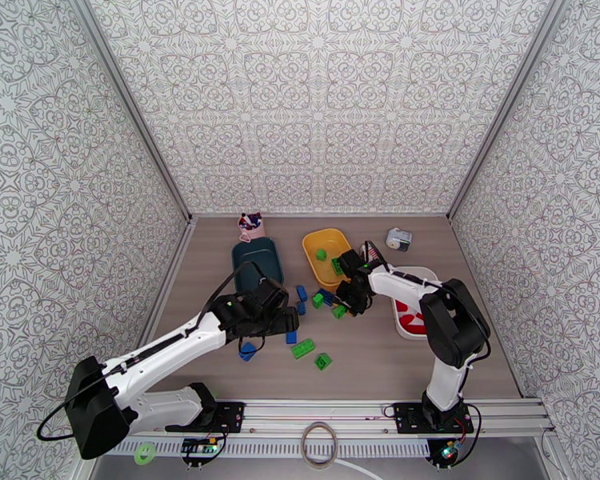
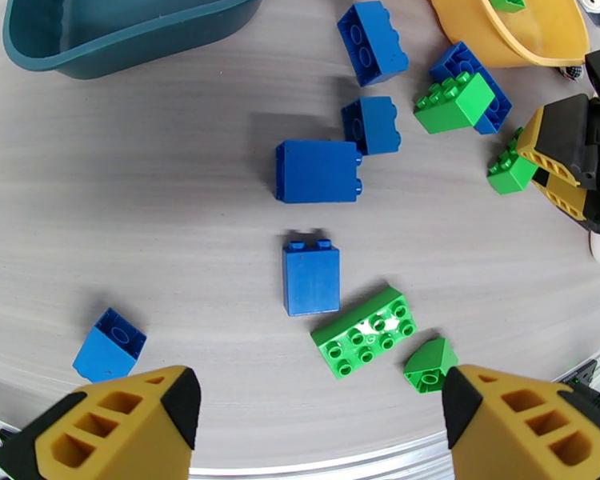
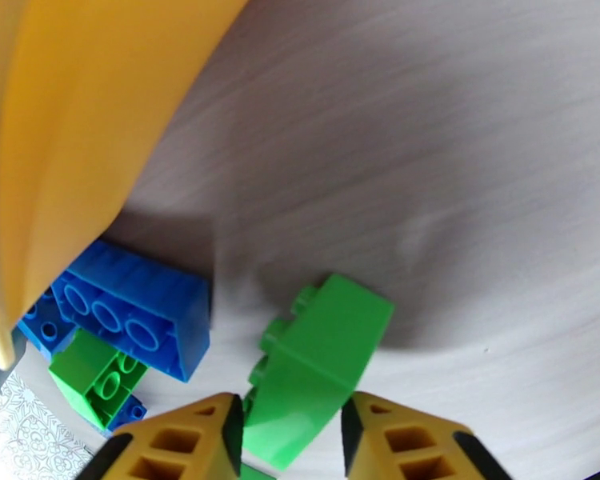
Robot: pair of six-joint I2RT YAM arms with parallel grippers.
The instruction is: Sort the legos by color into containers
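Left of centre in the top view, the left gripper (image 1: 282, 320) hangs wide open and empty above blue legos (image 2: 310, 278) on the table (image 1: 364, 362), below the teal bin (image 1: 252, 258). Right of centre, beside the yellow bin (image 1: 310, 258), the right gripper (image 3: 290, 432) pinches a green brick (image 3: 324, 354); whether it is lifted is unclear. The arm hides part of the white bin (image 1: 424, 272).

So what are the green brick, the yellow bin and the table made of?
The green brick looks like hard plastic: smooth, glossy, with moulded studs. The yellow bin looks like plastic too, smooth with a soft sheen and a rounded wall. The table shows pale grain lines and looks matt; real wood or printed laminate, I cannot tell.
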